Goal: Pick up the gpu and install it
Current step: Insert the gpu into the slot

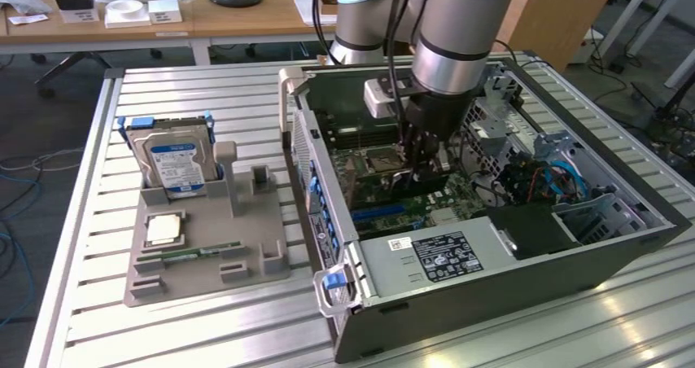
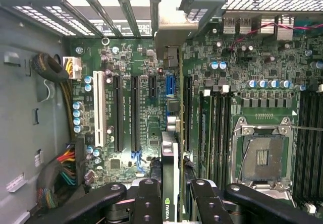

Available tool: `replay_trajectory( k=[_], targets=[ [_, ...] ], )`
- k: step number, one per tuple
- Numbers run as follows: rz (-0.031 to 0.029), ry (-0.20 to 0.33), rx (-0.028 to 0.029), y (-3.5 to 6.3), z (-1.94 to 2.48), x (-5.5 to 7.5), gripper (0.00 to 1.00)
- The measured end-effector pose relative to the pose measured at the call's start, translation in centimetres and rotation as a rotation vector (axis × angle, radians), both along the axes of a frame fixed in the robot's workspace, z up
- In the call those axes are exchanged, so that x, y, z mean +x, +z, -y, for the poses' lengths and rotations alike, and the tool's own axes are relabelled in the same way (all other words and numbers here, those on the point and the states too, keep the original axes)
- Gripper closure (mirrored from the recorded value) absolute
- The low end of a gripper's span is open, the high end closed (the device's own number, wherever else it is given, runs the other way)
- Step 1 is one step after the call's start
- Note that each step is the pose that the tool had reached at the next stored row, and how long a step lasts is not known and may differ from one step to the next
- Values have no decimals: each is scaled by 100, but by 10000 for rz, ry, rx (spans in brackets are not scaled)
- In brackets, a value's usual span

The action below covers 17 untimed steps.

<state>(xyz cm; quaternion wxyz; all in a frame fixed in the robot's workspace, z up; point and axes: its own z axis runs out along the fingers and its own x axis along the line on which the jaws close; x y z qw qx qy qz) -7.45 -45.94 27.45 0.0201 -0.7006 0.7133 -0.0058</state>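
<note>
The pincer pinches the gpu edge-on, so the card's lower edge can meet the motherboard squarely. From the exterior view's left, a grey holder on the table props the hard drive upright for easy grasping. Next, the computer case lies open on its side, with the board facing up. The arm drops straight down into it, wrist vertical, with the card down at the expansion slots. Whether it is seated, I cannot tell.

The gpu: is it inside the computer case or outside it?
Inside. The gripper holds the gpu on edge over the motherboard in the open case; whether it sits in a slot, cannot tell.
</note>
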Motion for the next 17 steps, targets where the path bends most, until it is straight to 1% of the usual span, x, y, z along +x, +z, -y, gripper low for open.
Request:
replay_trajectory(
  k=[4, 7, 17],
  targets=[
    [0, 0, -1, 0, 4, -25, 73],
    [0, 0, 0, 0, 19, -32, 73],
    [0, 0, 0, 0, 21, -43, 73]
  ],
)
